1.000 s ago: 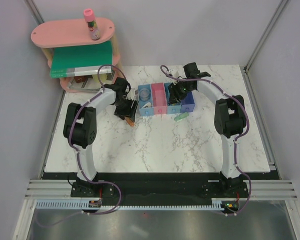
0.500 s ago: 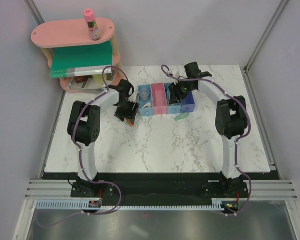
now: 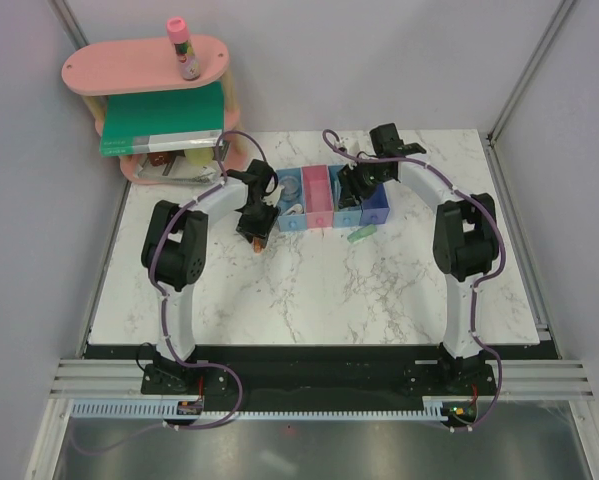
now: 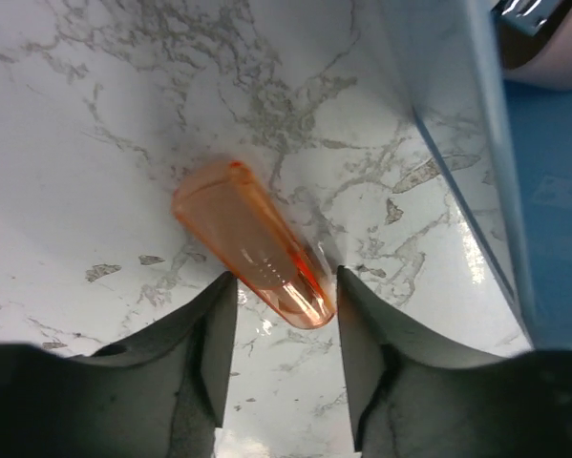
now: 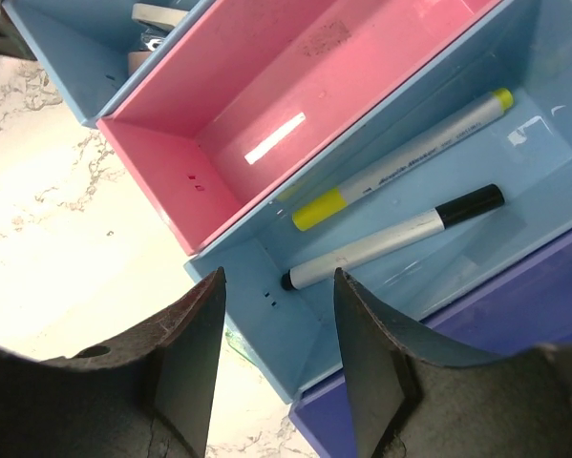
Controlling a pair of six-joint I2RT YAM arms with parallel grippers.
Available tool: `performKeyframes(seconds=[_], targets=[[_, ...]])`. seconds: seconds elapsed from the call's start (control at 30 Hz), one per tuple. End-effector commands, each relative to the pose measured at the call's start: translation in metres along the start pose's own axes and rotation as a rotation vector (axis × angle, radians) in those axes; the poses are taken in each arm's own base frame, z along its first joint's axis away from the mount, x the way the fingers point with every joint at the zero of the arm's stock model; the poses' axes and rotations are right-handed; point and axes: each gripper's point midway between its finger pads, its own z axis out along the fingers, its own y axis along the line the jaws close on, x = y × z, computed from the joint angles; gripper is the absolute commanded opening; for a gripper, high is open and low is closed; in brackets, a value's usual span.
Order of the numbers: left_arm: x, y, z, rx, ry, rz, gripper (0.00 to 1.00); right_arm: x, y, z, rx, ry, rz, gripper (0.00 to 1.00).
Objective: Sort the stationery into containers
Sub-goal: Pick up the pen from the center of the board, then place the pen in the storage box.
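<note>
An orange translucent piece (image 4: 252, 243) lies on the marble just left of the containers (image 3: 319, 222), a joined row of four small bins. My left gripper (image 4: 286, 277) is open and low over it, its fingertips (image 4: 223, 296) flanking the piece's near end with a slight gap. My right gripper (image 5: 278, 272) hangs open and holds nothing over the third, light blue bin (image 5: 515, 143). That bin holds a yellow-tipped marker (image 5: 410, 157) and a black-and-white marker (image 5: 391, 239). The pink bin (image 5: 266, 86) looks empty. A clear round pot (image 3: 290, 186) sits in the first bin.
A green bit (image 3: 361, 236) lies on the table in front of the bins. The pink oval shelf (image 3: 139, 65) stands at the back left, with a pink-capped tube (image 3: 182, 47) on top and a green book (image 3: 164, 115) on its lower tier.
My left gripper has moved down slightly and narrowed its jaws around the orange piece. The right arm has barely moved.
</note>
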Motion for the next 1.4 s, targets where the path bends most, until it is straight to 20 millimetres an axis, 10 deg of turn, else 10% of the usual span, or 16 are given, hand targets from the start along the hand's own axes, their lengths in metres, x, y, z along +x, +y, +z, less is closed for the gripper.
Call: performKeyframes(seconds=[0.0, 0.23, 0.53, 0.8, 1.1, 1.37], targets=[[-0.010, 0.000, 0.010, -0.017, -0.017, 0.011, 0.46, -0.020, 0.013, -0.018, -0.007, -0.057, -0.059, 0.56], [-0.002, 0.000, 0.009, -0.029, -0.004, 0.029, 0.03, -0.026, 0.029, -0.032, -0.017, -0.083, -0.075, 0.56], [0.005, -0.017, -0.025, 0.065, -0.064, 0.060, 0.02, -0.040, 0.058, -0.070, -0.002, -0.146, -0.117, 0.57], [-0.010, -0.069, -0.112, 0.312, -0.227, 0.126, 0.02, -0.031, 0.071, -0.098, 0.063, -0.160, -0.138, 0.58], [-0.063, -0.145, -0.204, 0.689, -0.425, 0.207, 0.02, -0.025, 0.049, -0.133, 0.331, -0.192, -0.067, 0.61], [-0.142, -0.199, -0.190, 0.866, -0.461, 0.230, 0.02, 0.003, 0.028, -0.163, 0.480, -0.229, -0.018, 0.98]])
